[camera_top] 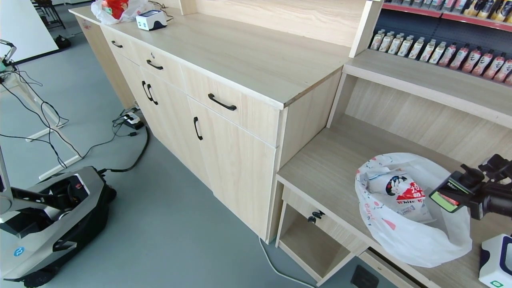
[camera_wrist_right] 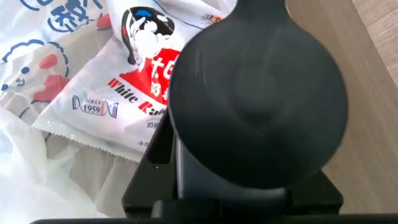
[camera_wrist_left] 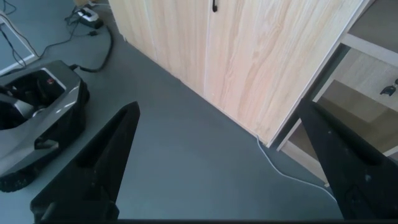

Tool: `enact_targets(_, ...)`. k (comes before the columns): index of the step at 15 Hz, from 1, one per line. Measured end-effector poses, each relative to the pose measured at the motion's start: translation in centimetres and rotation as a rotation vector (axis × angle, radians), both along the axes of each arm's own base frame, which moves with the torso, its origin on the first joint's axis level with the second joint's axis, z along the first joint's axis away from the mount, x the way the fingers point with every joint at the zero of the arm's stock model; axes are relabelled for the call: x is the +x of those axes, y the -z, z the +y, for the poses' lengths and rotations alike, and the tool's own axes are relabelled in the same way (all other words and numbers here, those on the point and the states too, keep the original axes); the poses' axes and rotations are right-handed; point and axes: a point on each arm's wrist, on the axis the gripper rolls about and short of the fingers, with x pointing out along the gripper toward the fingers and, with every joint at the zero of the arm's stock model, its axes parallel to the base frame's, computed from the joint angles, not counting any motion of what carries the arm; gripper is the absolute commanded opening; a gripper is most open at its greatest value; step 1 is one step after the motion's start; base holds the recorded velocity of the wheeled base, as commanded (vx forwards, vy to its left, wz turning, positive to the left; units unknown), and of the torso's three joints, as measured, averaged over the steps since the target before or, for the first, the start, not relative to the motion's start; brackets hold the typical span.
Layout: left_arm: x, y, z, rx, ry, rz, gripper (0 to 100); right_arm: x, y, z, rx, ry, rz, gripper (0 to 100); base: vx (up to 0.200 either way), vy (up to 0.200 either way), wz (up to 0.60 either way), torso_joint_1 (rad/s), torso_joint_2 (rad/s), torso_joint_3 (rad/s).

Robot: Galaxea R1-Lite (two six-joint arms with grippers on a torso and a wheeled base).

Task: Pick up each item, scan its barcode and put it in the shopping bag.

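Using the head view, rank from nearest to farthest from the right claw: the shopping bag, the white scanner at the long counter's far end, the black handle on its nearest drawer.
1. shopping bag, on the low shelf beside the right claw.
2. black drawer handle, on the long counter front.
3. white scanner, at the counter's far end.

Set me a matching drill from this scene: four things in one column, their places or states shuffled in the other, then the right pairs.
Things
1. packet
2. bottles
3. power strip
4. far scanner

Places or states
A. lying on the floor
B. on top of the long counter
C. inside the bag
D. upright in a row

Pairs: 1-C, 2-D, 3-A, 4-B
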Motion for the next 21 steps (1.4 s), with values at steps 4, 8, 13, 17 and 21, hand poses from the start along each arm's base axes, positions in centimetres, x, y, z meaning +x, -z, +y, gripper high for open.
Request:
enact_targets(4,0.0,0.0,0.0,0.0,0.0,0.0,100,0.0,1.0,-0.2,0.024,0.003,0.038,0,0.0,0.0,0.0,0.0,0.0,0.0)
enact_targets(8,0.0,0.0,0.0,0.0,0.0,0.0,100,0.5,1.6,0.8,0.042,-0.029,0.068,0,0.0,0.0,0.0,0.0,0.0,0.0)
enact_targets(13,0.0,0.0,0.0,0.001,0.0,0.0,100,0.7,2.1,1.5,0.051,-0.054,0.087,100,0.0,0.0,0.0,0.0,0.0,0.0)
enact_targets(17,0.0,0.0,0.0,0.0,0.0,0.0,100,0.6,1.4,1.6,0.048,-0.059,0.069,100,0.0,0.0,0.0,0.0,0.0,0.0)
enact_targets(21,0.0,0.0,0.0,0.0,0.0,0.0,100,-0.7,-2.6,2.4,0.028,-0.089,-0.04,100,0.0,0.0,0.0,0.0,0.0,0.0)
